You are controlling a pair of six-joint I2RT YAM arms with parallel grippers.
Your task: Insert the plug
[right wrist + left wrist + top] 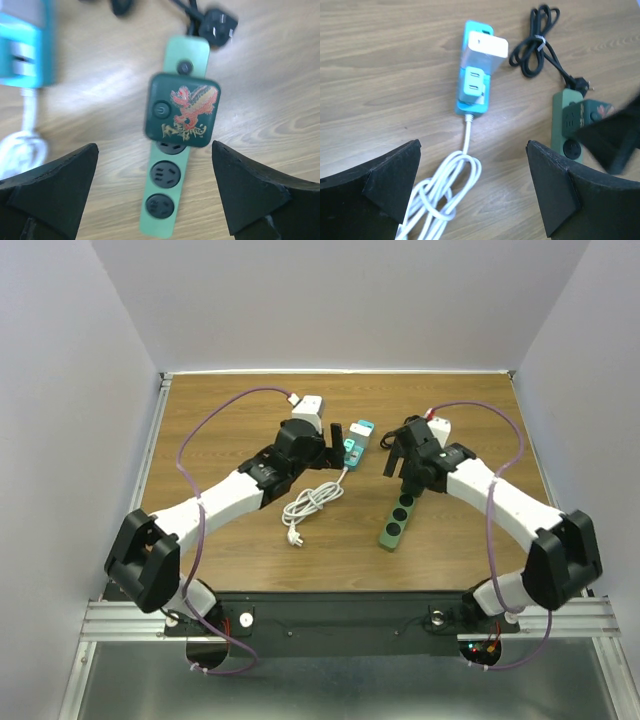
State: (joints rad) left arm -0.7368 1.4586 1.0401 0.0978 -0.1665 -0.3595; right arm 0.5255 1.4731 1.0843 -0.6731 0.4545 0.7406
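A green power strip [397,520] lies right of centre; it also shows in the right wrist view [167,200] and the left wrist view [563,131]. A dark green adapter with a red dragon [182,110] sits on its upper sockets. Its black plug [218,22] lies loose on the wood beyond it. A blue power strip [475,75] carries a white adapter [486,47]; its white cable [445,190] is coiled and ends in a white plug [294,538]. My left gripper [473,165] is open and empty above the white cable. My right gripper [155,170] is open and empty above the green strip.
A bundled black cable [536,42] lies behind the green strip. The blue strip [357,440] sits between my two grippers [338,437] [397,462]. White walls enclose the wooden table [220,530] on three sides.
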